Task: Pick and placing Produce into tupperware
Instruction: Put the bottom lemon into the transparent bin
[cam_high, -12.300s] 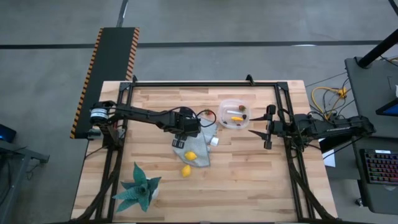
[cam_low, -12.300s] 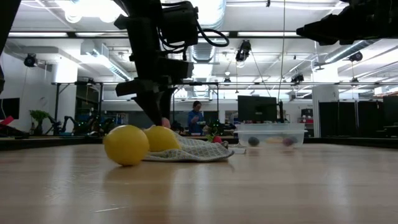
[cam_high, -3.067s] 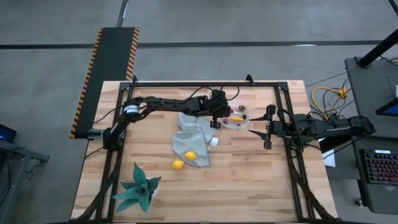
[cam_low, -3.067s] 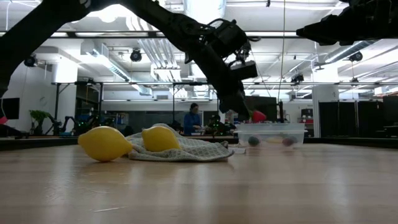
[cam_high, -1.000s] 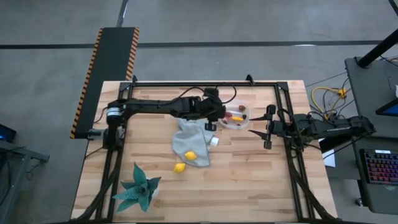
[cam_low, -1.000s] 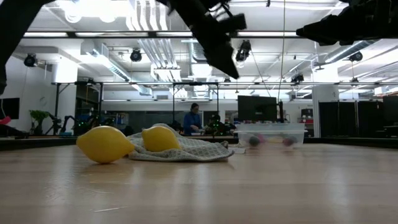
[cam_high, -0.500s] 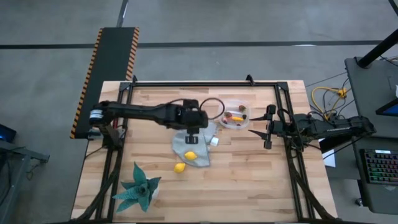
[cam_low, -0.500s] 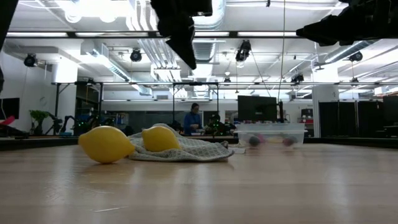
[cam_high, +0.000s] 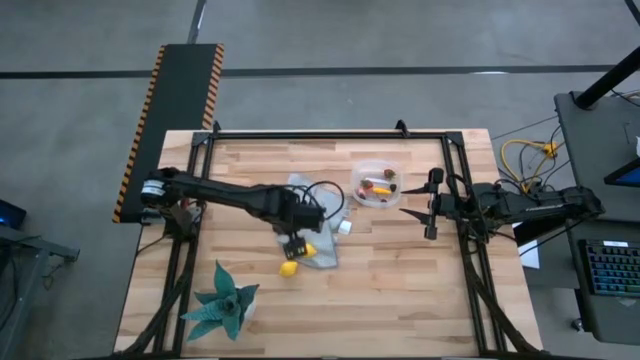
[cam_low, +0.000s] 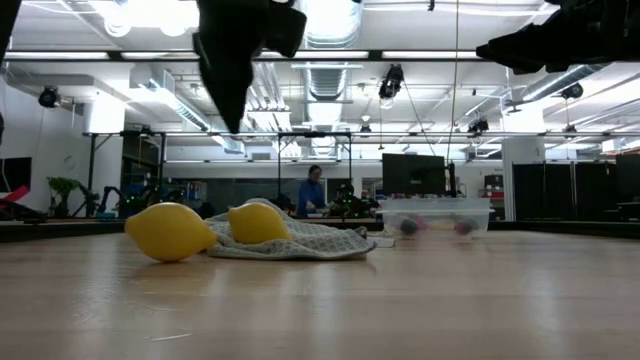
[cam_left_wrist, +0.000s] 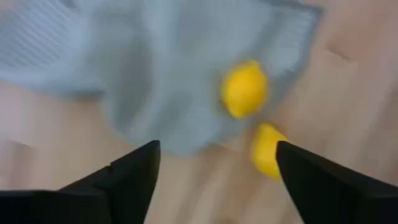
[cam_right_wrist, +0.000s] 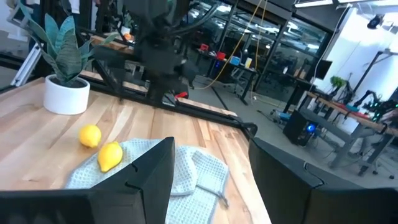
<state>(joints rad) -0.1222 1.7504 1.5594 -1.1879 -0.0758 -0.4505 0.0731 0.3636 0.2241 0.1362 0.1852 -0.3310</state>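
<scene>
My left tool (cam_high: 296, 243) spread, empty, above cloth-edge lemon (cam_high: 307, 250) to straddle it; tupperware (cam_high: 378, 184) far right; right tool (cam_high: 418, 212) parked, spread.

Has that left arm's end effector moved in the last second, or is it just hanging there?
Yes. The left end effector has swung from beside the tupperware down to the lemons.

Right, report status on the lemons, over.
Left gripper open, empty, above two yellow lemons. One lemon on grey-blue cloth, other on wood. Clear plastic tupperware holds small pieces. Right gripper open, idle.
</scene>
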